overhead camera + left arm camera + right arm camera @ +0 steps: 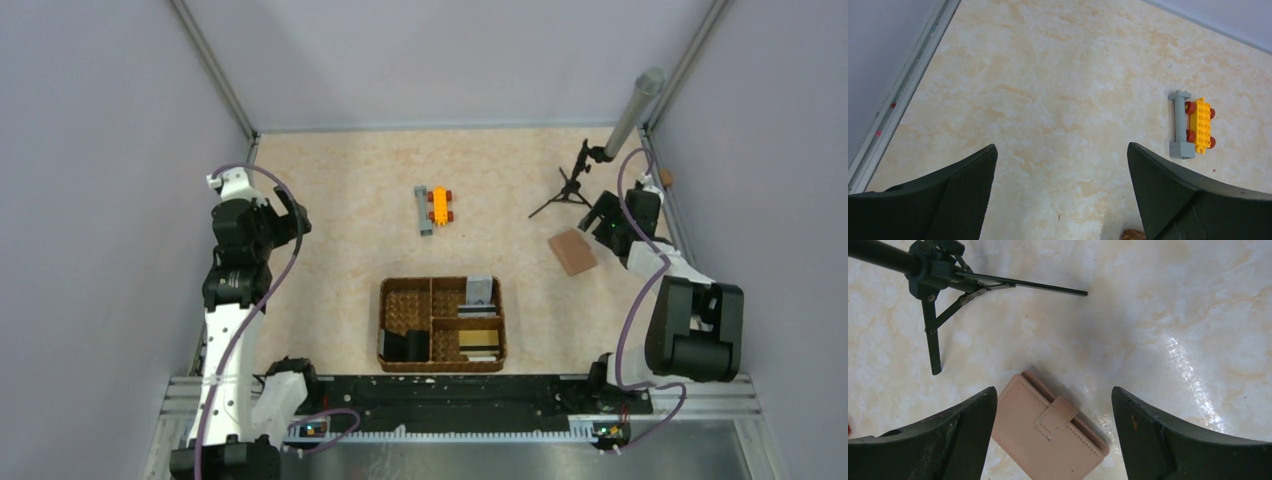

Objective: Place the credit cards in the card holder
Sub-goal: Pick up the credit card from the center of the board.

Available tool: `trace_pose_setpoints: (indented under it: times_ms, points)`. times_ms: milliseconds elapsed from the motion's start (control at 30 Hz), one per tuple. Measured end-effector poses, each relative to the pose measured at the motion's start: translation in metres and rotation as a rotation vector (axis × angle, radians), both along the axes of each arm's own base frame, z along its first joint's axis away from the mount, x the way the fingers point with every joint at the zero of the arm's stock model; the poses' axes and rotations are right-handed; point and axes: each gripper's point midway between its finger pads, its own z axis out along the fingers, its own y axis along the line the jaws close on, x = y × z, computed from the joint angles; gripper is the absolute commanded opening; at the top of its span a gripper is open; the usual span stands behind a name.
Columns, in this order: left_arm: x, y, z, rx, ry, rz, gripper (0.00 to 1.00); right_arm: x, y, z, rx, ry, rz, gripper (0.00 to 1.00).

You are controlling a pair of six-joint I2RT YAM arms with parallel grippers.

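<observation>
Right tool (1053,390) above card holder (1024,436)

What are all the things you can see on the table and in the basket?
table: one, beige, under everything.
basket: one, brown woven, near middle.
credit cards: at least three, grey, gold, white, basket's right compartments.
black block: one, basket's near-left compartment.
card holder: one, tan, closed, right of basket.
toy car: one, yellow, red wheels, far middle.
grey bar: one, beside the car.
tripod: one, black, far right.
left gripper: open, over bare table.
right gripper: open, above card holder.
</observation>
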Motion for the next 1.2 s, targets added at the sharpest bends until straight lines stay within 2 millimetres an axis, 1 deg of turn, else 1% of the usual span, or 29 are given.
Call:
trace_pose_setpoints:
  times_ms: [100,167,333,467,567,633,733,867,1100,1200]
  points:
    - [0.0,-0.006,-0.002,-0.01,0.004,-0.032,0.99,0.002,0.005,-0.006,0.016,0.016,0.031,0.75]
    - [0.0,-0.008,-0.002,-0.015,0.003,-0.046,0.99,0.003,0.009,-0.012,0.032,0.031,0.051,0.73]
    - [0.0,-0.013,-0.002,-0.022,0.003,-0.073,0.99,-0.004,0.02,-0.03,0.083,0.09,0.094,0.72]
    - [0.001,-0.016,-0.003,-0.028,0.007,-0.091,0.99,-0.009,0.028,-0.033,0.114,0.112,0.115,0.71]
    - [0.002,-0.018,-0.006,-0.032,0.015,-0.102,0.99,-0.014,0.04,-0.036,0.124,0.135,0.146,0.72]
    - [0.002,-0.019,-0.007,-0.036,0.018,-0.108,0.99,-0.018,0.054,-0.038,0.128,0.154,0.183,0.72]
    - [0.002,-0.021,-0.008,-0.039,0.021,-0.116,0.99,-0.026,0.08,-0.038,0.123,0.184,0.253,0.73]
    - [0.002,-0.022,-0.008,-0.041,0.02,-0.122,0.99,-0.036,0.095,-0.035,0.088,0.207,0.29,0.75]
    - [0.002,-0.025,-0.007,-0.047,0.018,-0.138,0.99,-0.05,0.087,-0.043,0.054,0.271,0.257,0.74]
    - [0.002,-0.025,-0.007,-0.048,0.016,-0.141,0.99,-0.057,0.087,-0.044,0.055,0.282,0.259,0.7]
